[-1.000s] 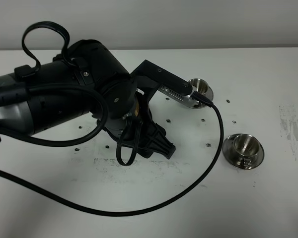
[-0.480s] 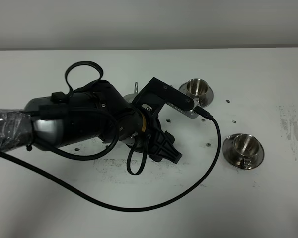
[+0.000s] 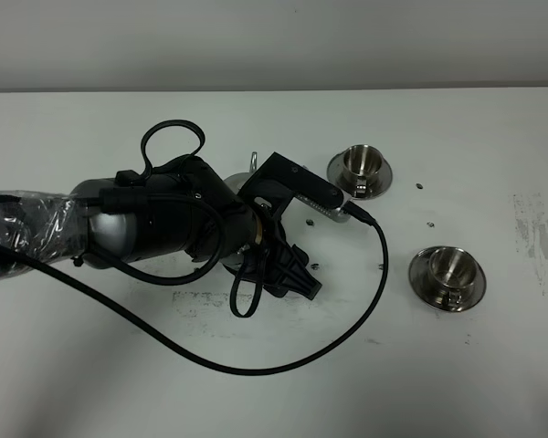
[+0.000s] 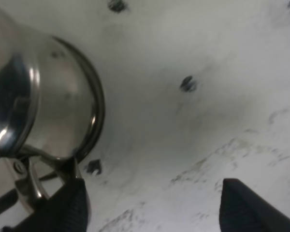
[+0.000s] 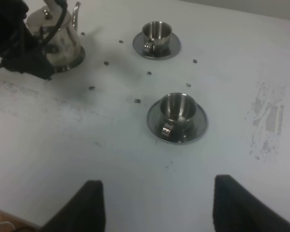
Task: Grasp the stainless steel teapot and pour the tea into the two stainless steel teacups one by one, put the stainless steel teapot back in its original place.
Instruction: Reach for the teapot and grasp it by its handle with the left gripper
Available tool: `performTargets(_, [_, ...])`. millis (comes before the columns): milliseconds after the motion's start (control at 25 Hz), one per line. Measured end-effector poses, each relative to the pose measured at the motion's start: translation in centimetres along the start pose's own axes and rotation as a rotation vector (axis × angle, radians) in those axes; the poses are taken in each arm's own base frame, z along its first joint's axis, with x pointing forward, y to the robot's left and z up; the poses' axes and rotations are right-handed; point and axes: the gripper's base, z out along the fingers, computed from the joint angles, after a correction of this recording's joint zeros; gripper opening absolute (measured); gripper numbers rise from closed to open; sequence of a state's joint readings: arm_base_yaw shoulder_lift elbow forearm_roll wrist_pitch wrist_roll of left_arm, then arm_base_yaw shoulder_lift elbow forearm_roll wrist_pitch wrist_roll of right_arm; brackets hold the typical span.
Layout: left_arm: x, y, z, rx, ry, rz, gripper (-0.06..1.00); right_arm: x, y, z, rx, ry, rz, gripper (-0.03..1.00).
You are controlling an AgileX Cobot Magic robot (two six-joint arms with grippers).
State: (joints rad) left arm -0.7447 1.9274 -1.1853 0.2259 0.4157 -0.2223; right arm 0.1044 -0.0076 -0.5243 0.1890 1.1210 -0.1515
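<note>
The white table [image 3: 457, 383] fills the exterior high view below the pale wall, scuffed with grey marks and dotted with small dark specks. The left arm [image 3: 146, 224] lies across the left half of that frame and reaches to its centre. A black cable [image 3: 256, 365] hangs from it, sweeping through the lower middle and up again to the arm's wrist. The stainless steel teapot [image 5: 65, 48] stands upright just left of centre in the high view, almost wholly hidden there beneath the arm. The right wrist view shows its domed lid, thin spout and shiny body. It rests on the table, and its own rim shows around the base. Two cups stand upright to the right of the pot, apart from it and from each other. The far teacup [image 3: 363, 161] is above centre on its small saucer [image 3: 384, 175], and the near teacup [image 3: 449, 266] is right of centre on its own saucer [image 3: 475, 287]. The left gripper [image 4: 154, 212] has its jaws spread wide with only bare table between them. One finger [image 4: 70, 208] is just beside the pot's loop handle [image 4: 34, 179], gripping nothing, and contact cannot be told. The right gripper [image 5: 158, 182] is also spread wide, over bare table short of the near teacup, holding nothing.
</note>
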Motion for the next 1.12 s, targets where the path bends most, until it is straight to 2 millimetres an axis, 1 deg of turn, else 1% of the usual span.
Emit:
performTargets(240, [0.6, 1.1, 0.0, -0.043, 0.072, 0.052, 0.56, 0.0, 0.0, 0.0, 0.0, 0.0, 0.0, 0.48])
performTargets(520, [1.4, 1.3, -0.1, -0.052, 0.159, 0.184, 0.56, 0.0, 0.0, 0.0, 0.0, -0.001, 0.0, 0.48])
performTargets(800, [1.4, 1.8, -0.1, -0.086, 0.164, 0.241, 0.56, 0.0, 0.0, 0.0, 0.0, -0.001, 0.0, 0.48])
performTargets(1120, [1.5, 3.2, 0.0, -0.129, 0.187, 0.257, 0.56, 0.0, 0.0, 0.0, 0.0, -0.001, 0.001, 0.48])
